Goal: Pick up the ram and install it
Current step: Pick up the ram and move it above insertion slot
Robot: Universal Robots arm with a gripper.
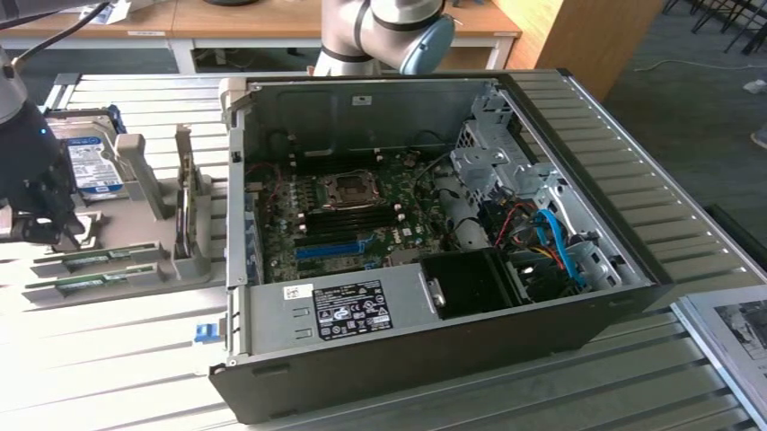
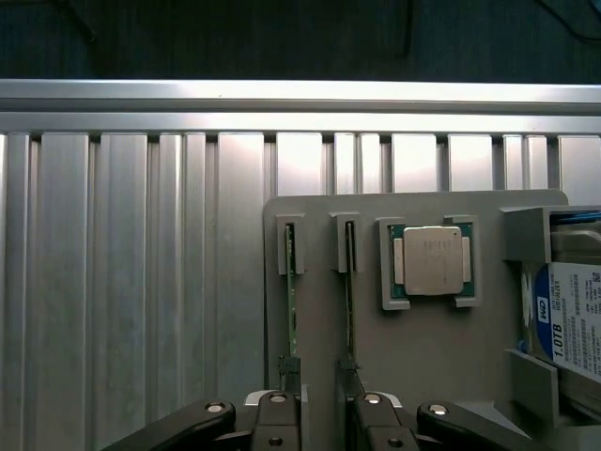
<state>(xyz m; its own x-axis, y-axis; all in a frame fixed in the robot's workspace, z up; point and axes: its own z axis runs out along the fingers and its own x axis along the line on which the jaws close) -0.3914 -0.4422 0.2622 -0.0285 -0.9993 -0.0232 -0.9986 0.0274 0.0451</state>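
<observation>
Wrist view first: how did your fingers (image 2: 280, 418) stand?

Only partly open and gripping nothing. My gripper (image 2: 319, 423) hung just short of the near ends of two green boards, one ram stick (image 2: 292, 310) and a second stick (image 2: 349, 301). I touched neither, as far as I could tell.

So how far along was the job?

At the very start, by my judgement. Both sticks stood on edge in their slots, so the pick-up was not yet done and the install was all left to do.

What held what?

Nearest me was the grey holder plate (image 2: 423, 366) on the slatted metal table (image 2: 122, 282). Each stick sat in its own narrow pair of clips, side by side and apart. Just beside the second stick, a square pocket held a processor chip (image 2: 432, 260), lying flat. Past that, at the plate's edge, grey blocks bracketed a hard drive (image 2: 575, 324) with a blue and white label.

And farther off?

In the exterior view, the open computer case (image 1: 623, 296) lay on its side, right beside the plate and to the exterior view's right of it. Inside were the motherboard (image 1: 359, 224), a bright blue slot (image 1: 329, 250), dark slots near the socket, loose cables and a labelled silver box along the near wall. Whether those dark slots were free I could not tell.
</observation>
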